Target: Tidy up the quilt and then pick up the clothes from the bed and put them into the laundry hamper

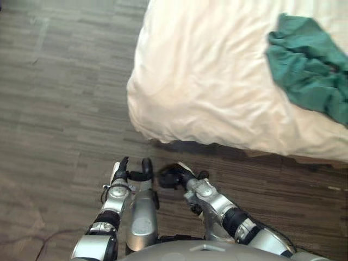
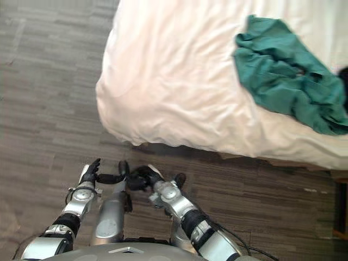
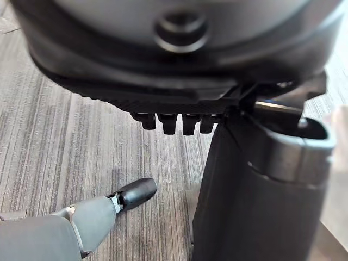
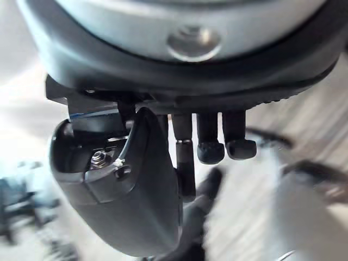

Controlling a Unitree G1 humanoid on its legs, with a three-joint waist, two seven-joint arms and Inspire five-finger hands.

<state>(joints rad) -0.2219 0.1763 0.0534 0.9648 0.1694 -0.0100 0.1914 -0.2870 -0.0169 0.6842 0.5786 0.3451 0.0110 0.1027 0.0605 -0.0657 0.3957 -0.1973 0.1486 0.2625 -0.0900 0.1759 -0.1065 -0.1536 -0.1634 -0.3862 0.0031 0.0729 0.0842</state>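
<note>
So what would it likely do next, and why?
Probably step closer and lift both hands to the near corner of the quilt. The left hand and right hand hang low over the floor, short of the quilt and touching nothing. The quilt lies wrinkled, and the green clothes rest on it at the robot's right. The task puts the quilt first.

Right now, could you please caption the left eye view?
Left hand and right hand over the floor; green clothes on white quilt.
</note>
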